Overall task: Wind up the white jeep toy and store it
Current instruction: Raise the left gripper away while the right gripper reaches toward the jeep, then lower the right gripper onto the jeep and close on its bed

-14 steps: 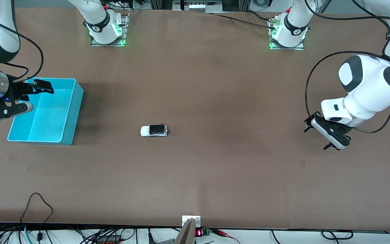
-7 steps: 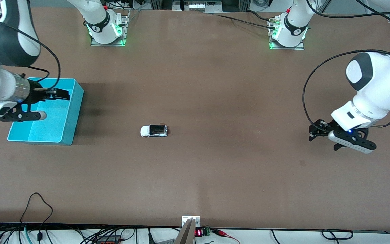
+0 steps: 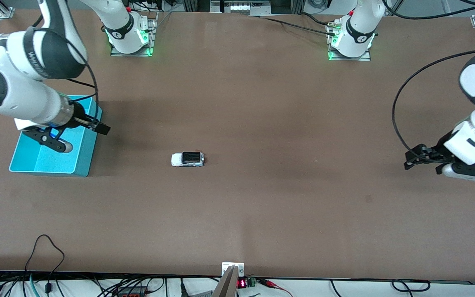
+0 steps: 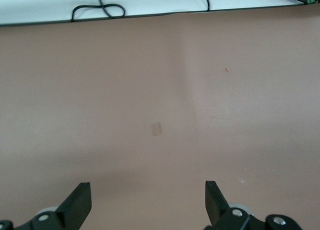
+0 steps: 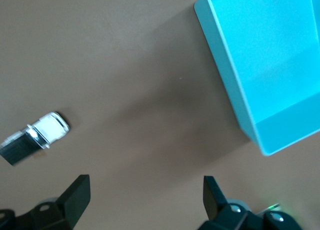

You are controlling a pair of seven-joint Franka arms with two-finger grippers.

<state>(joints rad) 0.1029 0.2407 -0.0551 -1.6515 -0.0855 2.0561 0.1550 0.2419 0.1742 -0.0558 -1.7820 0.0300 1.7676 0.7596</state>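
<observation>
Both claws wide open, empty: right claw [image 3: 85, 133] over teal bin [image 3: 84, 165] edge; left claw [image 3: 421, 159] over bare table [image 3: 262, 103].

Colours on the brown table [image 3: 262, 123]
White jeep toy [image 3: 187, 159] with a black roof; plain teal bin [image 3: 84, 161]

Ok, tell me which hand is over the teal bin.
The right hand, open, at the teal bin edge that faces the white jeep toy. The left hand, also open, is over bare table at the left arm's end.
</observation>
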